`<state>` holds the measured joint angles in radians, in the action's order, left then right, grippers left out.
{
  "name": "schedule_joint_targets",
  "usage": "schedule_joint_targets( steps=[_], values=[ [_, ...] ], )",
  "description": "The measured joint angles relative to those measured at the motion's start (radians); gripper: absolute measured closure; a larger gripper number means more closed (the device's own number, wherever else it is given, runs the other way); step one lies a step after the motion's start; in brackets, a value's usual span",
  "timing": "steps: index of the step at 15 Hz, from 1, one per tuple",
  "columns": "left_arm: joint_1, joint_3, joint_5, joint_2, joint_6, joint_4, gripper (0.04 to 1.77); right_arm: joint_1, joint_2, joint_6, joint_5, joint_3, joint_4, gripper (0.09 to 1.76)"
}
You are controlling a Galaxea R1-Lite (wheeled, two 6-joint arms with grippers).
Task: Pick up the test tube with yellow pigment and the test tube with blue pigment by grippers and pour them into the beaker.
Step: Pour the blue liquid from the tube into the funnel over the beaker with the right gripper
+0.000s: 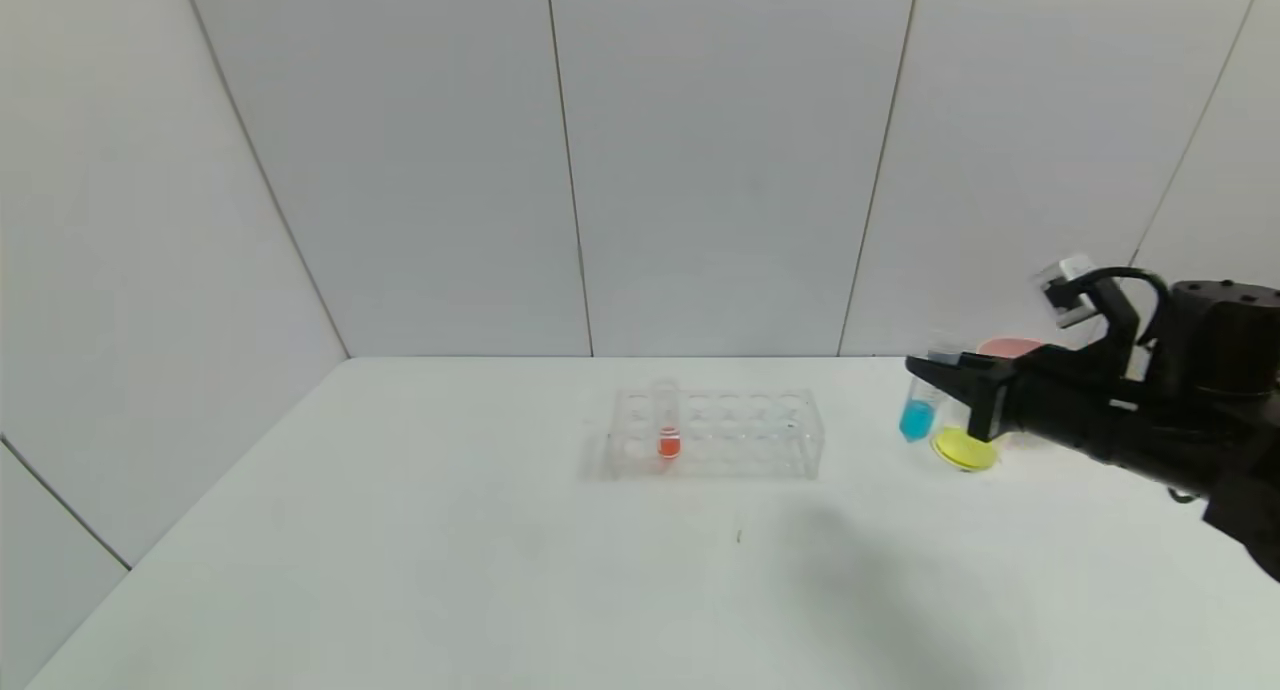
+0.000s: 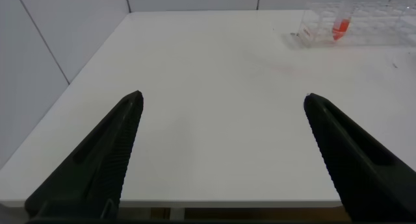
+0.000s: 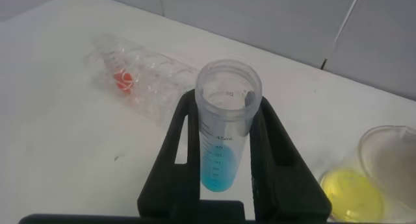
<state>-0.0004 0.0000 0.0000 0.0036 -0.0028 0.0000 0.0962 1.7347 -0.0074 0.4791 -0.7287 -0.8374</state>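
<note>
My right gripper (image 1: 922, 368) (image 3: 227, 102) is shut on the test tube with blue pigment (image 1: 917, 415) (image 3: 221, 152). The tube is held near its open top, roughly upright, with cyan liquid in its lower end. It hangs just left of the beaker (image 1: 966, 448) (image 3: 380, 152), which stands on the table's right side with yellow liquid (image 3: 351, 193) in its bottom. The test tube with yellow pigment is out of view. My left gripper (image 2: 223, 97) is open with nothing between its fingers, over the table's near left edge, and does not show in the head view.
A clear multi-hole rack (image 1: 715, 435) (image 2: 364, 26) (image 3: 149, 71) stands mid-table with one tube of orange-red liquid (image 1: 667, 425) in it. A pink bowl (image 1: 1008, 347) sits behind the beaker by the wall. Grey wall panels close off the back and left.
</note>
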Motion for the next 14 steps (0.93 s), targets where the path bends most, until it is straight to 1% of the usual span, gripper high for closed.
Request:
schedule_joint_targets(
  steps=[2,3,4,5,6,7,9,11,12,13,14],
  values=[
    [0.0,0.0,0.0,0.0,0.0,0.0,0.05,-0.157,-0.063,-0.018,0.249,0.007,0.099,1.35],
    [0.0,0.0,0.0,0.0,0.0,0.0,0.05,-0.233,-0.085,-0.046,0.345,0.0,0.144,1.35],
    [0.0,0.0,0.0,0.0,0.0,0.0,0.05,-0.305,-0.1,-0.097,0.415,-0.014,0.197,1.35],
    [0.0,0.0,0.0,0.0,0.0,0.0,0.05,-0.369,-0.111,-0.176,0.457,-0.037,0.267,1.35],
    [0.0,0.0,0.0,0.0,0.0,0.0,0.05,-0.422,-0.116,-0.253,0.478,-0.073,0.35,1.35],
    [0.0,0.0,0.0,0.0,0.0,0.0,0.05,-0.46,-0.116,-0.301,0.486,-0.115,0.421,1.35],
    [0.0,0.0,0.0,0.0,0.0,0.0,0.05,-0.511,-0.102,-0.368,0.491,-0.223,0.57,1.35],
    [0.0,0.0,0.0,0.0,0.0,0.0,0.05,-0.54,-0.072,-0.437,0.493,-0.352,0.734,1.35],
    [0.0,0.0,0.0,0.0,0.0,0.0,0.05,-0.553,-0.049,-0.495,0.493,-0.428,0.83,1.35],
    [0.0,0.0,0.0,0.0,0.0,0.0,0.05,-0.564,-0.021,-0.573,0.493,-0.499,0.923,1.35],
    [0.0,0.0,0.0,0.0,0.0,0.0,0.05,-0.575,0.013,-0.677,0.493,-0.575,1.02,1.35]
  ],
)
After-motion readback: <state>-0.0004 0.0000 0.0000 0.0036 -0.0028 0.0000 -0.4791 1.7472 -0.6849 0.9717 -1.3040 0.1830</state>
